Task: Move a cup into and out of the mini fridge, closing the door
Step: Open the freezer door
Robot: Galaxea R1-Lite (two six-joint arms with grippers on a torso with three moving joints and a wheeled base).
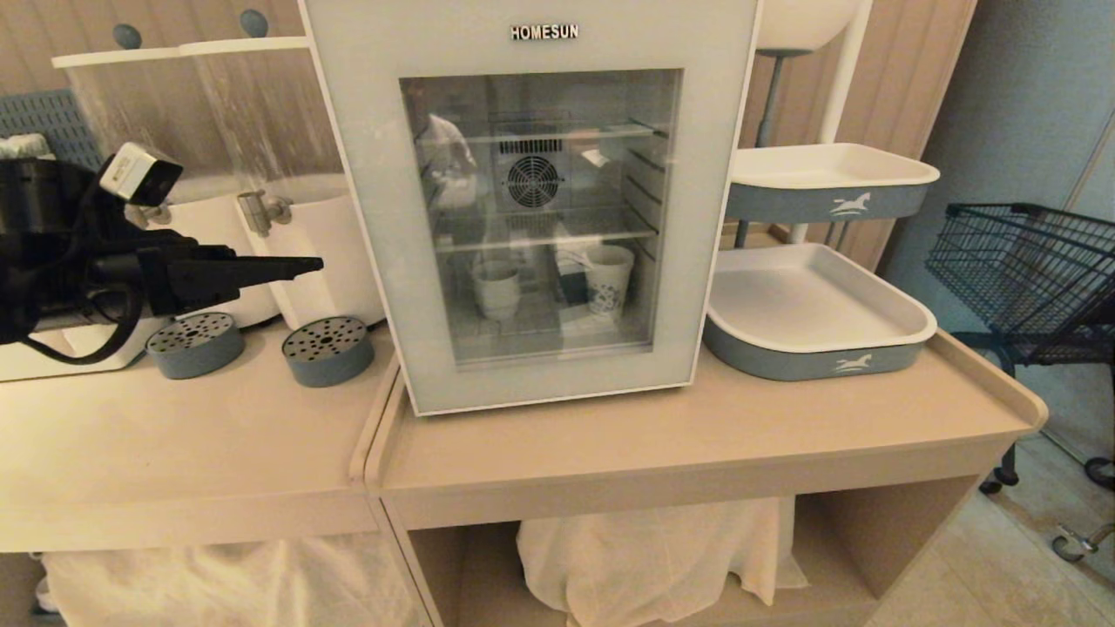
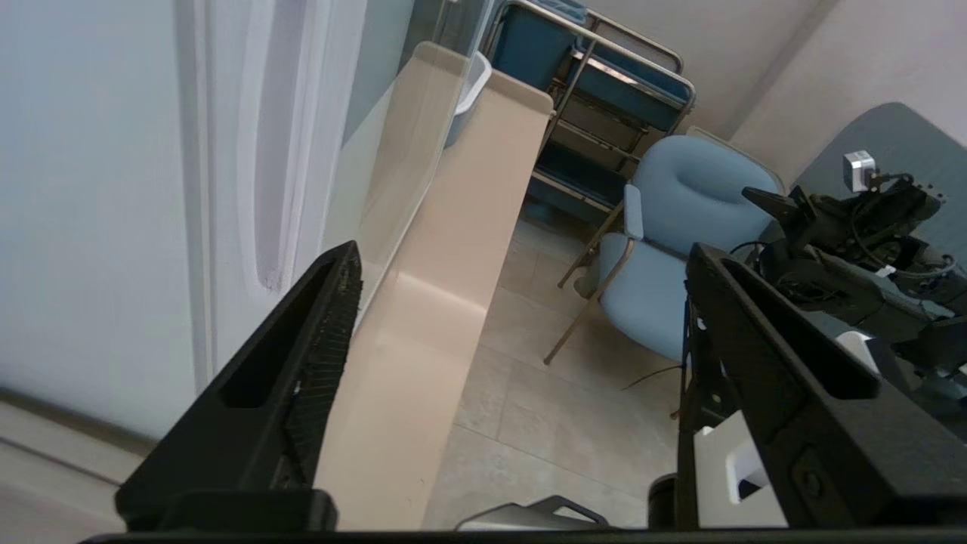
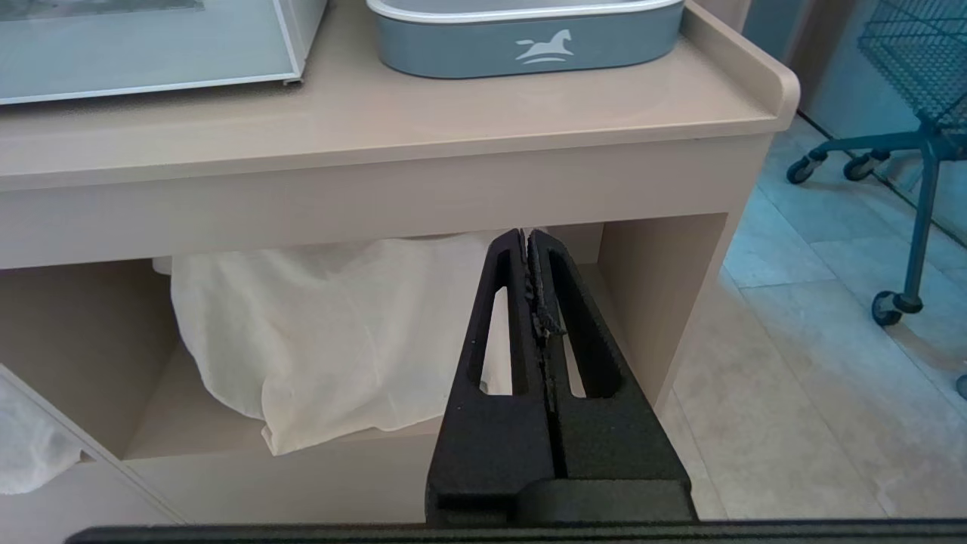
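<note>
Reaching from the left, the left gripper (image 1: pixel 300 264) has its jaws wide apart and holds nothing, level with the fridge (image 1: pixel 531 200) side. To open well, it should hook the left edge of the shut door (image 1: pixel 370 261), where the wrist view shows a groove, and pull in an arc, not straight. The cup (image 1: pixel 496 290) stands inside on the lower shelf, beside a paper cup (image 1: pixel 608 278). Below the worktop (image 3: pixel 378 136), the right gripper (image 3: pixel 535 253) is pressed together and empty

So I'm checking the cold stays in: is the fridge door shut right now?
Shut. The door sits flush on the mini fridge, with the cup visible behind its glass.
</note>
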